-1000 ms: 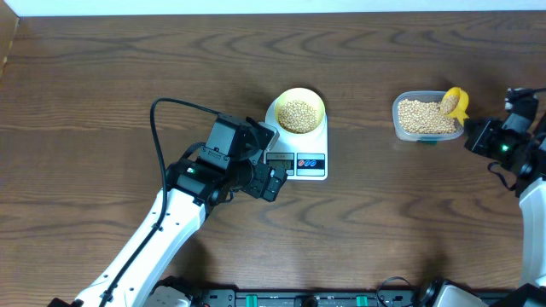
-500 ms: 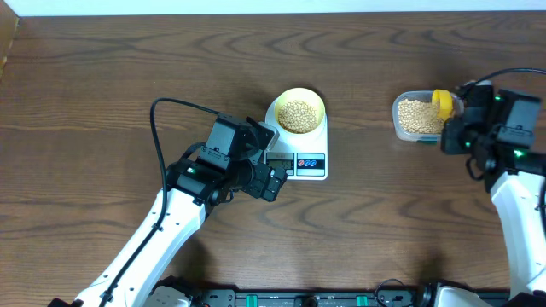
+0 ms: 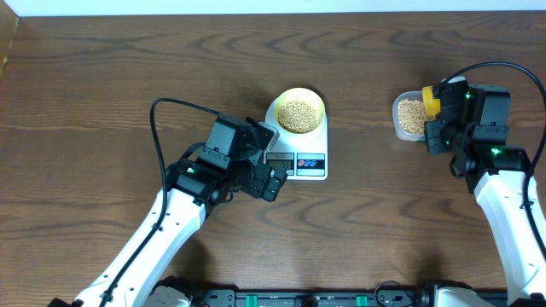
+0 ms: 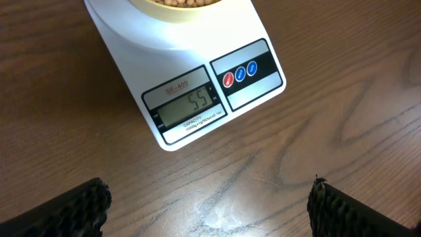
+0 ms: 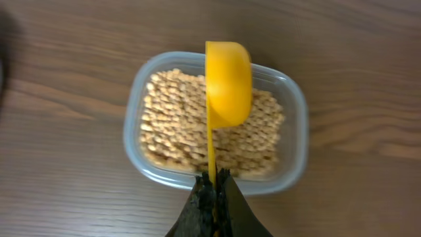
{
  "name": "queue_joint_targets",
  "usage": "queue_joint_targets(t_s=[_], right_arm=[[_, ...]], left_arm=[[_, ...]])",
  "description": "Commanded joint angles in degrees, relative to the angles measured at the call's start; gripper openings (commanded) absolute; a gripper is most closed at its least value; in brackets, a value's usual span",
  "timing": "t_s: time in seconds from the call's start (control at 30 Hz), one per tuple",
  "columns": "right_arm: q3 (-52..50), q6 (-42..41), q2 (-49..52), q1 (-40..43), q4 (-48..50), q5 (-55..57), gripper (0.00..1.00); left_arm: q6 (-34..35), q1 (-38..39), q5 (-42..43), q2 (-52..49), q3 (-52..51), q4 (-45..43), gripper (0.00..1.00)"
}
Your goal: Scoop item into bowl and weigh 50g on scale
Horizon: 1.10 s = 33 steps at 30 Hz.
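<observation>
Two arms at a dark wood-grain table (image 3: 102, 77), well apart. On the left, the left gripper (image 4: 209, 194) hanging above the tabletop near the front-left corner of the white digital kitchen scale (image 3: 294, 164), fingers (image 4: 85, 207) spread wide and holding nothing, bare wood between them. On the scale's platform, a small pale-yellow bowl (image 3: 320, 109), roughly as wide as the platform, partly filled with small round tan soybeans (image 3: 298, 115). In the left wrist view, the grey display (image 4: 191, 105) reading 55, with "SF-400" printed above it; beside it, on a dark strip, three round buttons (image 4: 240, 72), one red and two blue. Only the bowl's lower edge visible at the top of that view.

On the right, well apart from the scale, a clear rounded-rectangular plastic tub (image 3: 397, 119) holding many more of the same soybeans. At the tub's near edge, the right gripper (image 5: 214, 191) pressed together on the thin handle of a bright yellow measuring scoop (image 5: 228, 82), pinching it at its near end. Scoop cup over the far part of the tub, turned with only its outer wall toward the wrist camera; contents impossible to tell. Contact between cup and bean layer likewise impossible to tell. Right arm reaching in from the table's right side.
</observation>
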<state>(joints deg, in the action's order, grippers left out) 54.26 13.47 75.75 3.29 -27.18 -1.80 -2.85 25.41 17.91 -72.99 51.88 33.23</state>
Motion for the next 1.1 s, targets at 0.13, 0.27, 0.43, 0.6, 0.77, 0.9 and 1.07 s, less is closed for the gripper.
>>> queue_joint_targets(t_s=[0.13, 0.27, 0.43, 0.6, 0.77, 0.9, 1.07], right_arm=[[0.07, -8.33, -1.6, 0.92, -1.2, -19.76, 0.01], [0.07, -8.31, -3.78, 3.32, -2.45, -21.07, 0.01], [0.07, -8.33, -7.89, 8.7, -1.55, -21.68, 0.01], [0.07, -13.03, -11.78, 14.93, -1.64, -24.37, 0.01], [0.07, -16.98, -14.71, 20.13, -1.4, -33.16, 0.01], [0.07, -24.06, -15.89, 22.91, 0.55, -36.3, 0.01], [0.07, -30.86, -15.85, 23.34, 4.96, -36.3, 0.01]], left_arm=[[-0.52, 0.07, 0.48, -0.37, 0.85, 0.15, 0.98], [-0.55, 0.07, 0.48, -0.37, 0.85, 0.15, 0.98], [-0.52, 0.07, 0.48, -0.37, 0.85, 0.15, 0.98], [-0.52, 0.07, 0.48, -0.37, 0.85, 0.15, 0.98], [-0.52, 0.07, 0.48, -0.37, 0.85, 0.15, 0.98], [-0.52, 0.07, 0.48, -0.37, 0.85, 0.15, 0.98], [-0.55, 0.07, 0.48, -0.37, 0.85, 0.15, 0.98]])
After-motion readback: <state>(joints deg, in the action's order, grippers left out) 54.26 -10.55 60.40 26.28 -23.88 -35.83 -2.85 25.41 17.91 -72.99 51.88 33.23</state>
